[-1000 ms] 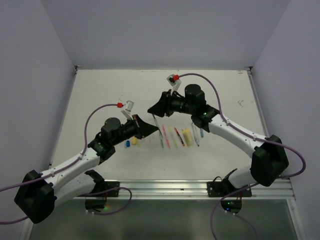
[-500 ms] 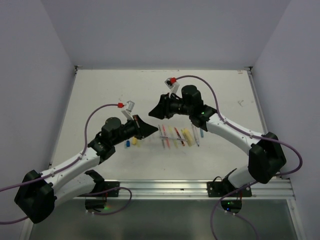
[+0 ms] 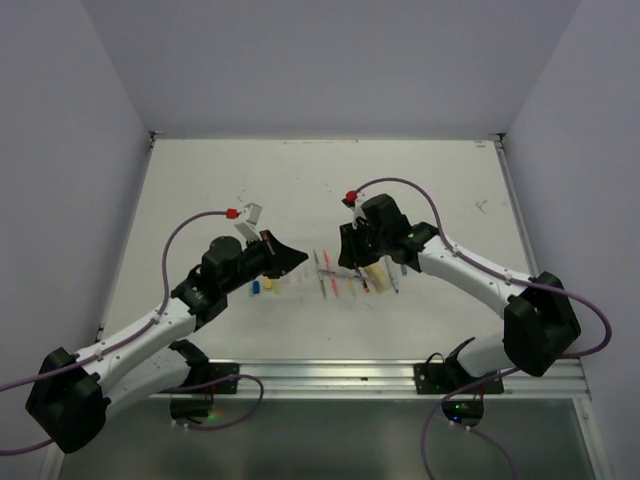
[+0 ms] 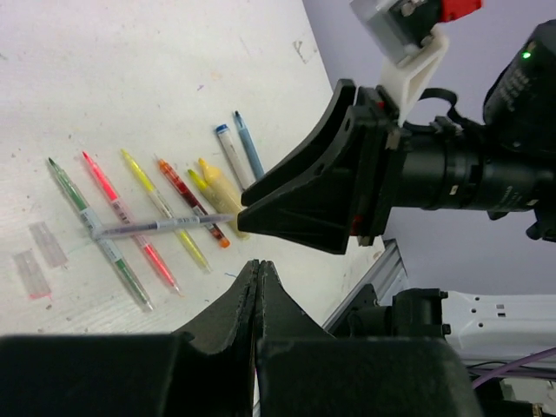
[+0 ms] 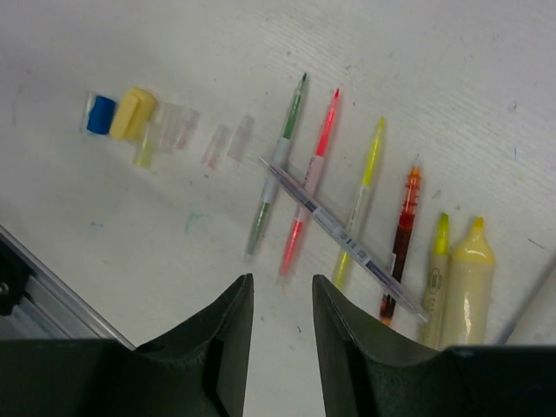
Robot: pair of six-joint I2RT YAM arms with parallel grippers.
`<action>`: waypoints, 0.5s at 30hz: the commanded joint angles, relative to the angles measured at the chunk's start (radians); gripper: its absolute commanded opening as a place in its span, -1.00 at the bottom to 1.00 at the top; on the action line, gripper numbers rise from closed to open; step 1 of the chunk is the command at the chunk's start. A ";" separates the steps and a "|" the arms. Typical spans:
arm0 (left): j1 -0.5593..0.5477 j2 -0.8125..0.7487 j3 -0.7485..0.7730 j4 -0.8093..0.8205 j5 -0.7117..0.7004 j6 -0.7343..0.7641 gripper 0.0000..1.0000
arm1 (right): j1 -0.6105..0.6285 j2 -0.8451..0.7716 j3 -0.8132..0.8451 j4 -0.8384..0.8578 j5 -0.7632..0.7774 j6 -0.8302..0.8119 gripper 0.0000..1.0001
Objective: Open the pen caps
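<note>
Hovering my right fingers (image 5: 217,347), partly spread and empty, I see the grey pen (image 5: 339,233) just ahead, lying slantwise across four others. Loose pen caps (image 5: 133,113) sit leftward on the worktop (image 5: 434,69); my left fingers (image 4: 234,317) are pressed together opposite.

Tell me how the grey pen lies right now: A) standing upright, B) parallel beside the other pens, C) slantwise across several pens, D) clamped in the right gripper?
C: in the right wrist view the grey pen lies flat and slantwise across the green pen, the pink pen, the yellow pen and the red pen.
</note>
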 commanded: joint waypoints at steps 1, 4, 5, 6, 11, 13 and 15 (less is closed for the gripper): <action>-0.003 -0.042 -0.005 0.023 -0.059 0.005 -1.00 | 0.000 0.010 0.004 -0.024 0.031 -0.097 -0.24; -0.003 -0.047 -0.013 0.047 -0.056 0.006 -1.00 | 0.003 0.067 0.046 -0.053 0.097 -0.129 -0.22; -0.003 -0.044 -0.011 0.047 -0.055 0.009 -1.00 | 0.002 0.097 0.065 -0.064 0.094 -0.138 -0.22; -0.003 -0.042 -0.010 0.044 -0.053 0.015 -1.00 | 0.002 0.105 0.069 -0.072 0.098 -0.151 -0.21; -0.003 -0.027 -0.019 0.060 -0.043 0.020 -1.00 | 0.012 0.117 0.044 -0.072 0.118 -0.210 -0.21; -0.003 -0.022 -0.024 0.069 -0.030 0.023 -1.00 | 0.028 0.122 0.037 -0.064 0.106 -0.224 -0.23; -0.002 -0.019 -0.027 0.081 -0.021 0.026 -1.00 | 0.058 0.136 0.029 -0.060 0.098 -0.247 -0.23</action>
